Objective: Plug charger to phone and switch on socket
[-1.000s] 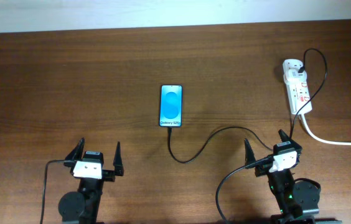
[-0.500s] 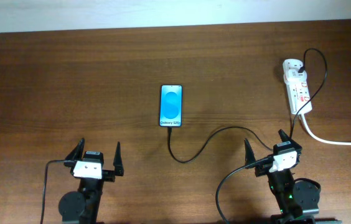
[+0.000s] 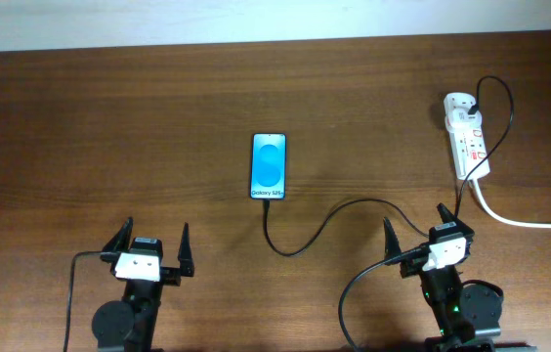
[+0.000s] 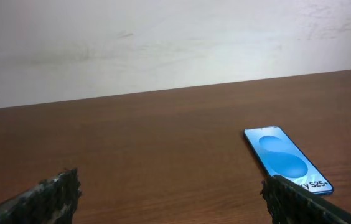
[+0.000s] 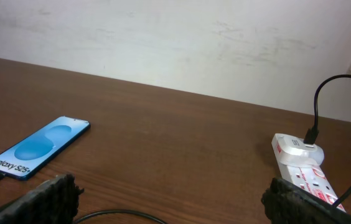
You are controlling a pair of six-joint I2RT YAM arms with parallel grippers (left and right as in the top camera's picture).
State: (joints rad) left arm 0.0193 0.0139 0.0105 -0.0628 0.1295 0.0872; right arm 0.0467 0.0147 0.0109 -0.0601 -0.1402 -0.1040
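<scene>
The phone (image 3: 268, 165) lies flat mid-table, blue screen lit; it also shows in the left wrist view (image 4: 285, 158) and the right wrist view (image 5: 38, 147). The charger cable (image 3: 324, 223) runs from the phone's near end, where its plug sits at the port, in a curve to the right and up to the socket (image 3: 467, 135), a white power strip at the far right, also in the right wrist view (image 5: 304, 167). My left gripper (image 3: 152, 248) is open and empty near the front left. My right gripper (image 3: 415, 237) is open and empty over the cable.
The socket's thick white lead (image 3: 529, 221) runs off the right edge. A pale wall borders the table's far edge. Black robot cables (image 3: 72, 284) trail from both grippers at the front.
</scene>
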